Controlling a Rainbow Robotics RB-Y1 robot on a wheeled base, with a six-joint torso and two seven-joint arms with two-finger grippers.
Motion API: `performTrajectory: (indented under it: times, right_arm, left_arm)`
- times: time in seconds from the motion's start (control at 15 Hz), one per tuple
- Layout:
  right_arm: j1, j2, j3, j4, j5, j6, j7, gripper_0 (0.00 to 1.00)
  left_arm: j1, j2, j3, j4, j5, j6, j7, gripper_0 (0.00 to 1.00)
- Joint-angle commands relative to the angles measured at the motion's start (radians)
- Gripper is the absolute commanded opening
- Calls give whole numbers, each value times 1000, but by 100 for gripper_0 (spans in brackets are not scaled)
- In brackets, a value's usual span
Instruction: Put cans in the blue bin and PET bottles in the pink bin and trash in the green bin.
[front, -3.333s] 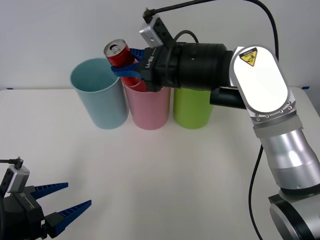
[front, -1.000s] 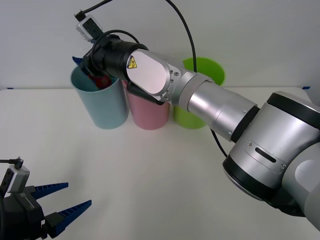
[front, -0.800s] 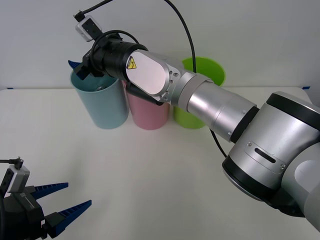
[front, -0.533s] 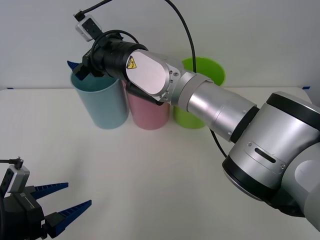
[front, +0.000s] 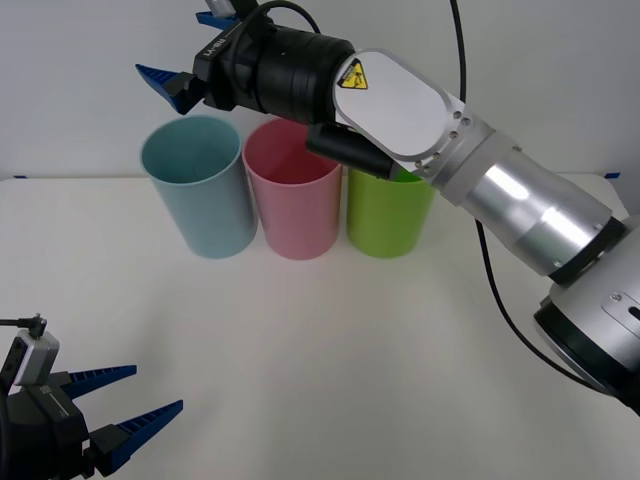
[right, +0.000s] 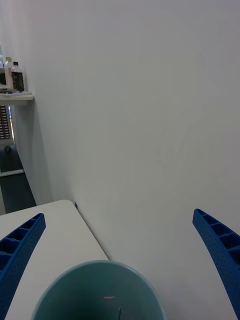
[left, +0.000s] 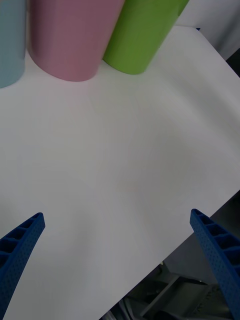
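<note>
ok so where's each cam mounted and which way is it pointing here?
Front view: above the arms, looking forward and down at the table; right arm reaches across with the right gripper open above the blue bin, left gripper open at the near left corner.
Right wrist view: on the right wrist, looking roughly level over the blue bin toward the wall; own fingers spread.
Left wrist view: low over the table, facing the pink bin and green bin; own fingers spread.
Shared: the blue bin shows in front and right wrist views.

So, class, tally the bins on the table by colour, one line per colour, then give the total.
Blue bin: 1
Pink bin: 1
Green bin: 1
Total: 3
</note>
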Motion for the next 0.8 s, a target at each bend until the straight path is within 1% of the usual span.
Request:
performTrajectory:
  times: [0.07, 0.13, 0.27, 0.33, 0.4, 0.6, 0.8]
  right_arm:
    - [159, -101, -37, -228, -1, -9, 10, 100]
    - [234, -141, -72, -323, 1, -40, 16, 100]
    - [357, -169, -169, -461, 11, -120, 33, 100]
    - [443, -170, -247, -542, 22, -182, 47, 100]
    - [510, -170, -299, -597, 27, -230, 58, 100]
    - [713, -169, -440, -762, 31, -351, 85, 100]
    - [915, -139, -582, -890, 30, -489, 118, 100]
  left_arm:
    - [0, 0, 0, 0, 0, 0, 0, 100]
    - [0, 0, 0, 0, 0, 0, 0, 100]
    - [0, 0, 0, 0, 0, 0, 0, 100]
    - [0, 0, 0, 0, 0, 0, 0, 100]
    - [0, 0, 0, 0, 0, 0, 0, 100]
    - [0, 0, 0, 0, 0, 0, 0, 100]
    - [0, 0, 0, 0, 0, 0, 0, 100]
